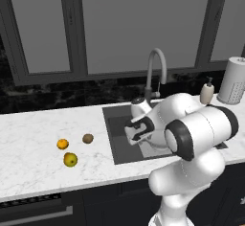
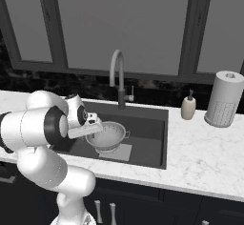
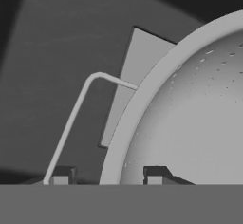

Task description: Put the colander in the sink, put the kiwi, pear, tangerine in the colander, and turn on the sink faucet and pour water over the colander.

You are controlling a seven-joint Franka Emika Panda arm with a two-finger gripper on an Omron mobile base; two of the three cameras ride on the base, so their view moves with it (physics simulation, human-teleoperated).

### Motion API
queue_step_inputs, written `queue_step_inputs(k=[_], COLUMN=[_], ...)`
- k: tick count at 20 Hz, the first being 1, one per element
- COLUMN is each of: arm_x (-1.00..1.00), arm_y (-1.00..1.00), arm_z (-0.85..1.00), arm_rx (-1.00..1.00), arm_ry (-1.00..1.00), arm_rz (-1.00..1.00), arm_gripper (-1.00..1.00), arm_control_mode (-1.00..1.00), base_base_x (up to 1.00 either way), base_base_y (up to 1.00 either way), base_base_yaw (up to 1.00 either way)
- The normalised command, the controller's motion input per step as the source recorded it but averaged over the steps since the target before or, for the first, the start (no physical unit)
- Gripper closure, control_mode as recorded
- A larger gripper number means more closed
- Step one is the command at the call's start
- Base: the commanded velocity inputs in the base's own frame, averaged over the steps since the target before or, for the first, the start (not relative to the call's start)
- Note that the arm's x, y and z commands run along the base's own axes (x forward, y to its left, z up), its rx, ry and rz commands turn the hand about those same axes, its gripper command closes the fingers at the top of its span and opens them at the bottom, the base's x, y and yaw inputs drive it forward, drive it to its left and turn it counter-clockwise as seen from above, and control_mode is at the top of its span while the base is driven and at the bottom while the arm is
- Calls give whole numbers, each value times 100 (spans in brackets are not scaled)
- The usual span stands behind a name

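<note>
The gripper (image 3: 108, 175) is open around the rim of the colander (image 2: 107, 136), which stands on the pale patch on the floor of the sink (image 2: 143, 145), toward its front edge.

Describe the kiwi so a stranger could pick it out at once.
Start at the dark sink set in the white marble counter. On the counter to its left lie three small fruits. The kiwi is the one nearest the sink: a dull brown oval, unlike the bright orange tangerine and the larger yellow-green pear.
</note>
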Motion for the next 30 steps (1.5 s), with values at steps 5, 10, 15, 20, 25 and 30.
queue_step_inputs(k=[5,10,15,20,25,30], arm_x=[6,7,7,18,27,27], arm_y=[-4,-7,-7,-1,0,-2], arm_z=[-28,-26,-24,-17,-9,-12], arm_rx=[0,0,0,3,9,9], arm_ry=[7,0,0,0,0,0], arm_rz=[0,1,2,2,1,0], arm_gripper=[100,100,100,100,100,100], arm_control_mode=[-100,-100,-100,-100,-100,-100], base_base_x=[0,0,0,0,0,0], base_base_y=[0,0,0,0,0,0], base_base_yaw=[0,0,0,0,0,0])
